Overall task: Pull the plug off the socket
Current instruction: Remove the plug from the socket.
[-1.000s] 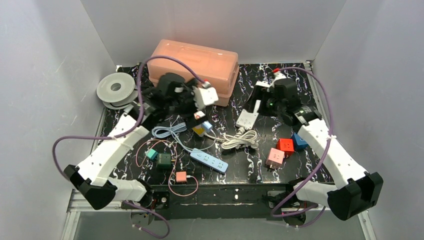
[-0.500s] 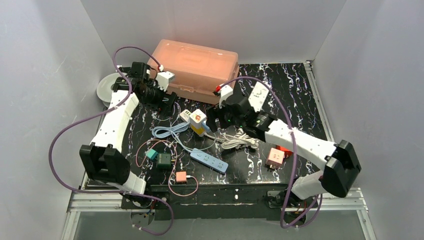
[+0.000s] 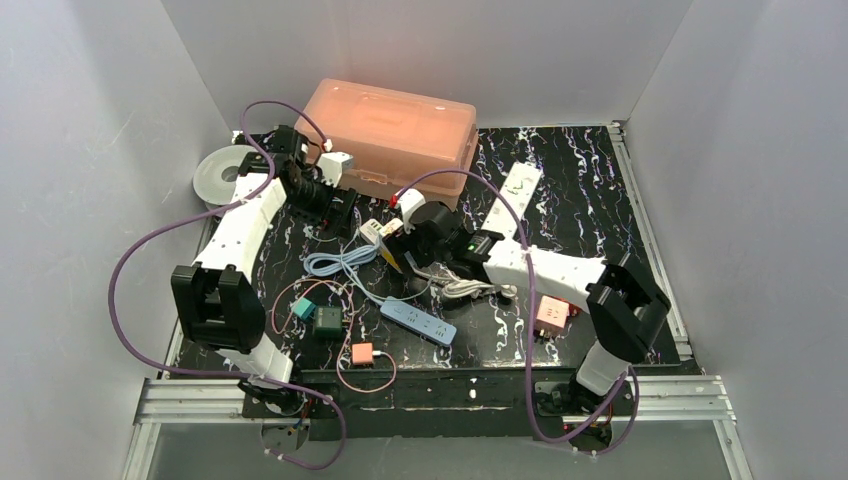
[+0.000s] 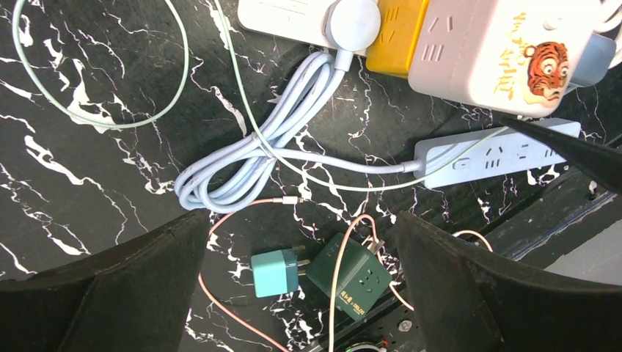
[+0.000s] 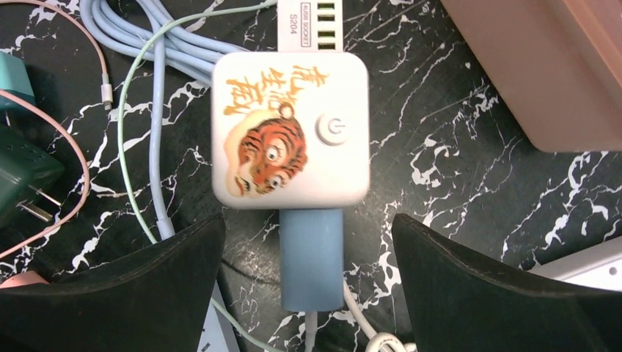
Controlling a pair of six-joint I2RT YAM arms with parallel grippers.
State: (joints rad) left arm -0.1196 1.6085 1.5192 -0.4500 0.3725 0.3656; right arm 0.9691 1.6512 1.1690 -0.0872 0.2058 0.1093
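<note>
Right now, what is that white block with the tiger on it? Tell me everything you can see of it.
The tiger block is a white, glossy plastic cube with rounded corners. Its top face shows an orange cartoon tiger below orange Chinese characters, with a round power button beside them. The left wrist view shows socket slots on one side face. It sits raised above the black marbled table. A light blue plug sticks out of one side, and a yellow block sits under the cube.
</note>
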